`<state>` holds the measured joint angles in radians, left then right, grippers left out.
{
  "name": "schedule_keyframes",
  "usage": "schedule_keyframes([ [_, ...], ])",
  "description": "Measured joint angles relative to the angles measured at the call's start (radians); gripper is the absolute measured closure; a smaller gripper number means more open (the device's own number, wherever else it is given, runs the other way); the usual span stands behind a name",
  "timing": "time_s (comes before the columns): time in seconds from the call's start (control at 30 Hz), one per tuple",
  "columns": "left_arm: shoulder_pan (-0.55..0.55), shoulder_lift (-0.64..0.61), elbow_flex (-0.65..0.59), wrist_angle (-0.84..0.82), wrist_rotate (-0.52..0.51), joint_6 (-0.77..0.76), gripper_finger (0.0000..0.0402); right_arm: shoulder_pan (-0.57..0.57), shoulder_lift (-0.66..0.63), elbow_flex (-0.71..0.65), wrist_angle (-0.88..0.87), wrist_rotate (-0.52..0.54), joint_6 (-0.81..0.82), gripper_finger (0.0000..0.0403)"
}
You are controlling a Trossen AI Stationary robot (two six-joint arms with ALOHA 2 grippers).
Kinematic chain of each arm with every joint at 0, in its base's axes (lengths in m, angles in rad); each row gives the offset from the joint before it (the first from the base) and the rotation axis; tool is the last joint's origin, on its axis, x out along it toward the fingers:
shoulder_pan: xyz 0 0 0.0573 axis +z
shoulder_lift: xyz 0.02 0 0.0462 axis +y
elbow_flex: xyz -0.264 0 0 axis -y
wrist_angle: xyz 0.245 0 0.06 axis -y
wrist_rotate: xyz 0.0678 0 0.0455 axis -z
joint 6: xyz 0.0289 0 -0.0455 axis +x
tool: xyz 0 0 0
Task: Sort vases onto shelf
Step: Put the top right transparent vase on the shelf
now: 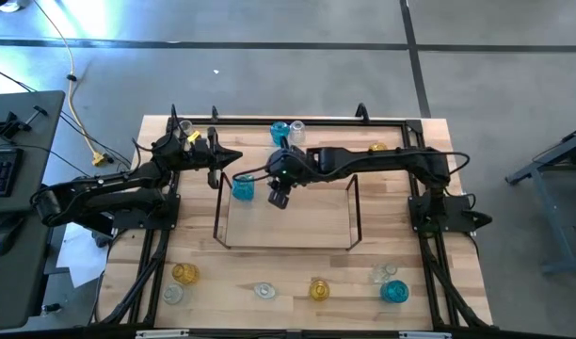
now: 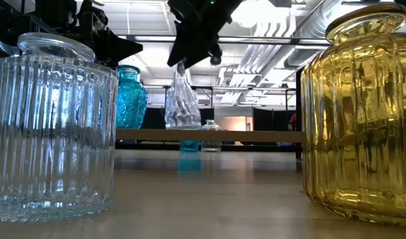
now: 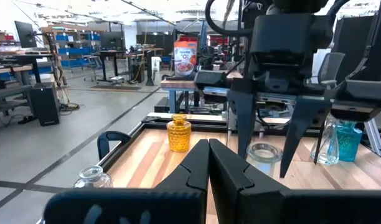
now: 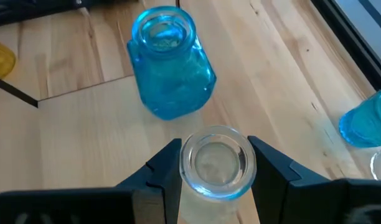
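Note:
The shelf (image 1: 307, 231) stands mid-table, a light board in a thin dark frame. A blue vase (image 1: 243, 186) stands on its far left part, also in the right wrist view (image 4: 172, 62). My right gripper (image 1: 280, 195) is over the shelf just right of that vase, shut on a clear vase (image 2: 182, 99). My left gripper (image 1: 239, 158) is shut with nothing in it and points level, just beyond the shelf's far left corner; its fingers (image 3: 209, 155) meet in the left wrist view. My right gripper pinches the clear vase's neck, just under the round rim (image 4: 216, 160), between its two fingers (image 4: 160, 171). The fingers slant down from the table's right side. The vase hangs roughly upright below them, its base (image 2: 183, 125) close over the shelf board; whether it touches, I cannot tell.
Other vases stand along the far edge: blue (image 1: 280, 132), clear (image 1: 297, 126), amber (image 1: 376, 148), and clear (image 1: 193, 138) at the far left. Several more stand along the near edge, among them amber (image 1: 318, 288) and blue (image 1: 393, 292). The shelf's right part is bare.

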<state>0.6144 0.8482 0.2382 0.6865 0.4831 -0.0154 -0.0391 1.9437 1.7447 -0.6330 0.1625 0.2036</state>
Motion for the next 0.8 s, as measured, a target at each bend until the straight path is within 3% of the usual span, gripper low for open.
schedule_keyframes([
  [0.8, 0.0, 0.0, 0.0, 0.0, 0.0, -0.007, 0.0401, 0.0, 0.0, -0.024, 0.037, -0.001, 0.006, 0.0281],
])
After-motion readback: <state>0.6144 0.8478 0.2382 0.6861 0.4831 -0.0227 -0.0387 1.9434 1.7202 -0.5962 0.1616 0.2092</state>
